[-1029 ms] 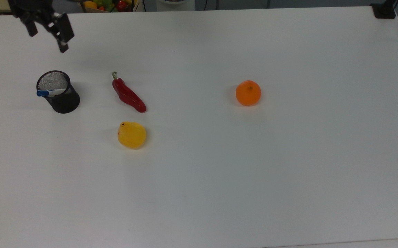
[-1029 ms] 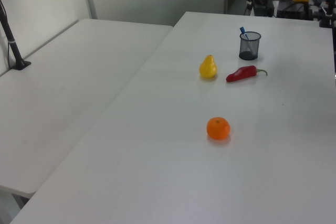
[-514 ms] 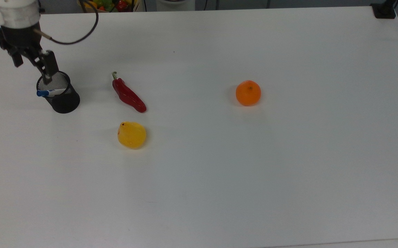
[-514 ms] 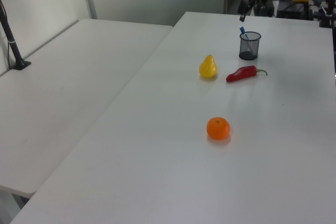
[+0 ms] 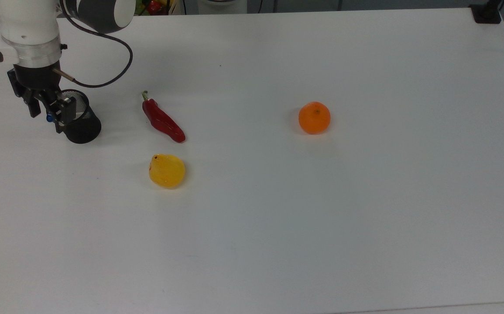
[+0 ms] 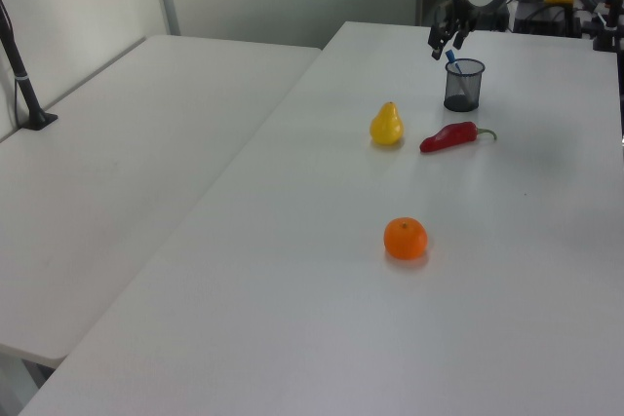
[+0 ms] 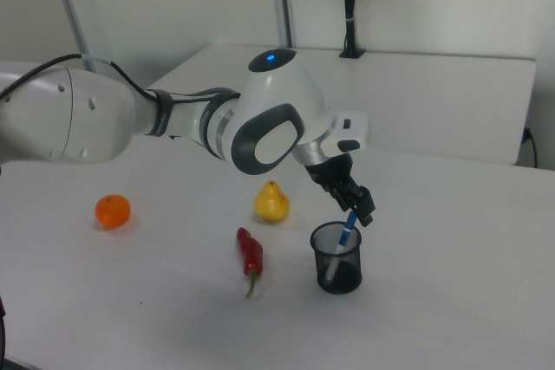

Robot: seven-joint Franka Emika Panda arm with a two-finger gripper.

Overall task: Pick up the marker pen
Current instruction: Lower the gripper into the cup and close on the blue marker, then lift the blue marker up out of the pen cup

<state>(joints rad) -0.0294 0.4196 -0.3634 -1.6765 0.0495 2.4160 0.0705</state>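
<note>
End effector [image 5: 46, 117] at the marker pen [image 7: 349, 230], fingers apart either side of the blue cap.
Pen stands tilted in black mesh cup [image 5: 81, 127], near the top view's left edge of the tabletop [image 5: 321, 218]. Not clamped yet. Chilli [image 5: 163, 121] lies apart from the cup.
</note>
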